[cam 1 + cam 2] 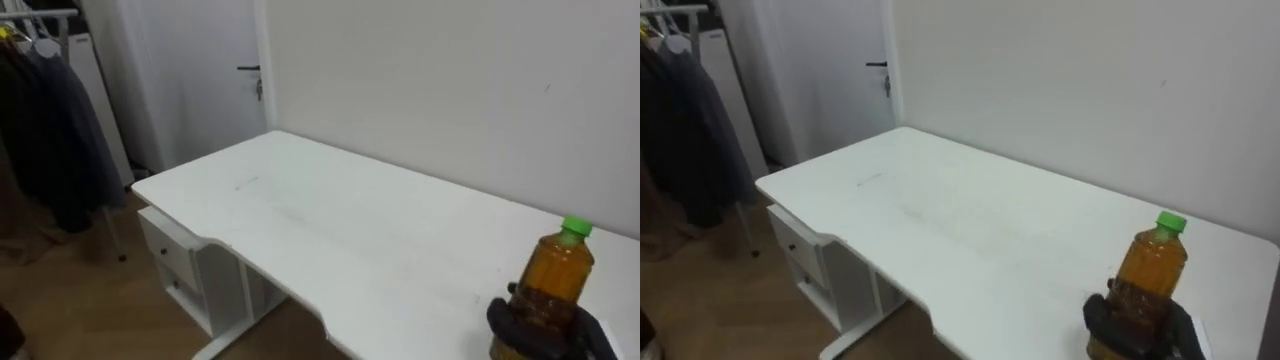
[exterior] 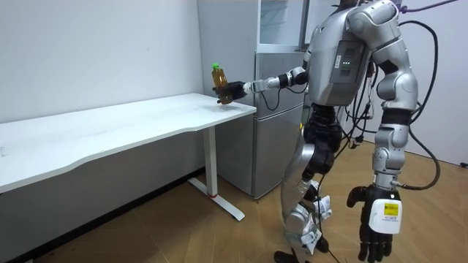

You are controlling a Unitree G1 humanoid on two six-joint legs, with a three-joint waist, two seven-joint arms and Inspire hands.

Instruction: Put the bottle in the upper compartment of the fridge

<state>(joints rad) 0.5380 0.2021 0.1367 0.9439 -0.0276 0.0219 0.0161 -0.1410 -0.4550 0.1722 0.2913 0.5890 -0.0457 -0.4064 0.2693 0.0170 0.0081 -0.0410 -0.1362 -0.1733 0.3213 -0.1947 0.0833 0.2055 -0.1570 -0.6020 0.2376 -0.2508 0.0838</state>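
Observation:
A bottle (image 1: 560, 268) of amber liquid with a green cap is held tilted over the near right end of the white table (image 1: 330, 220). My right hand (image 1: 538, 325) is shut on its lower half, dark fingers wrapped round it. In the room view the right arm reaches out over the table's end with the bottle (image 2: 218, 77) in the right hand (image 2: 232, 90). The grey fridge (image 2: 274, 109) stands just behind that arm, with an upper compartment (image 2: 284, 22) above it. My left hand (image 2: 376, 219) hangs at my side, fingers relaxed. I stand near the table's end and the fridge.
A rack of dark clothes (image 1: 45, 130) stands at the far left beside a white door (image 1: 200, 80). A white drawer unit (image 1: 175, 260) sits under the table's far end. A bare wall runs along the table's back edge.

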